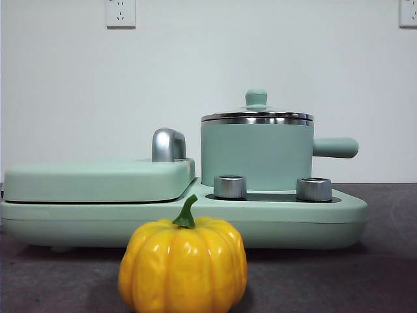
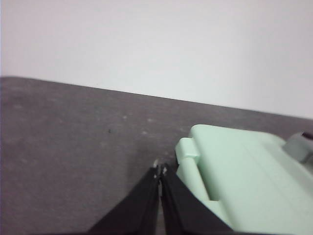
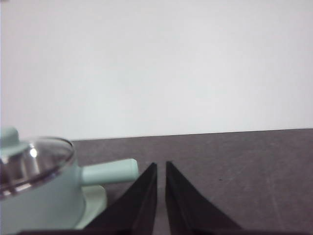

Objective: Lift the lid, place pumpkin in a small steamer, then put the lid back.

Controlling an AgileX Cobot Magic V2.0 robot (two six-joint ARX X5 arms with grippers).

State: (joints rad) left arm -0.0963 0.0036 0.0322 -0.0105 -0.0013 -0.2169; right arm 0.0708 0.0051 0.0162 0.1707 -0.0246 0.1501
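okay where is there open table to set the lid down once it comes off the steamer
Bare dark table shows beyond the small steamer's handle side, near the right gripper. More lies past the griddle end of the cooker base, by the left gripper. In front of the base, the pumpkin takes the middle; the lid is on.

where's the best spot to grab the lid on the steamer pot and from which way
Take the lid by its small mint-green knob, coming straight down from above. The knob stands upright at the lid's centre and is the only raised part; the steel rim sits flush on the small steamer, leaving the fingers little to catch. The right gripper appears nearer.
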